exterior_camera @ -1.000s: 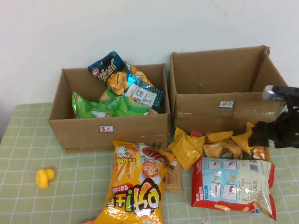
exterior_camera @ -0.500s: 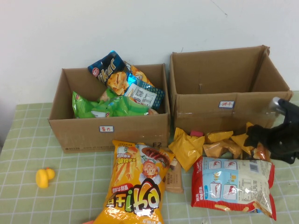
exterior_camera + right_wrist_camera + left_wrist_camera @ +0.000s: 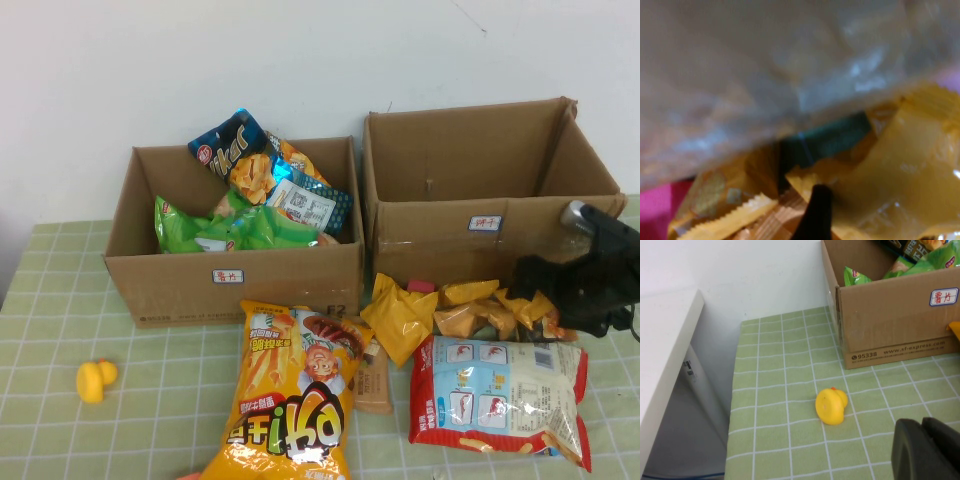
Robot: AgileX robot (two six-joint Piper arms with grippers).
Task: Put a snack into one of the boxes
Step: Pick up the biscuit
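Observation:
Two brown cardboard boxes stand at the back. The left box [image 3: 290,280] holds blue, orange and green snack bags; it also shows in the left wrist view [image 3: 895,325]. The right box [image 3: 430,230] looks empty. Several small yellow snack packets [image 3: 470,305] lie in front of the right box. My right gripper [image 3: 535,285] is down among them, open, with a yellow packet [image 3: 900,165] between its fingers. My left gripper [image 3: 922,427] is shut and empty, high over the table near a yellow duck; it is out of the high view.
A large yellow chip bag [image 3: 295,390] and a red-and-white bag [image 3: 500,395] lie at the front, with a brown bar [image 3: 375,380] between them. A yellow toy duck [image 3: 96,379] sits front left. The table's left edge [image 3: 737,405] drops off.
My right gripper has moved down and to the left, from beside the right box's front corner into the pile of small yellow packets. The left arm has not visibly moved.

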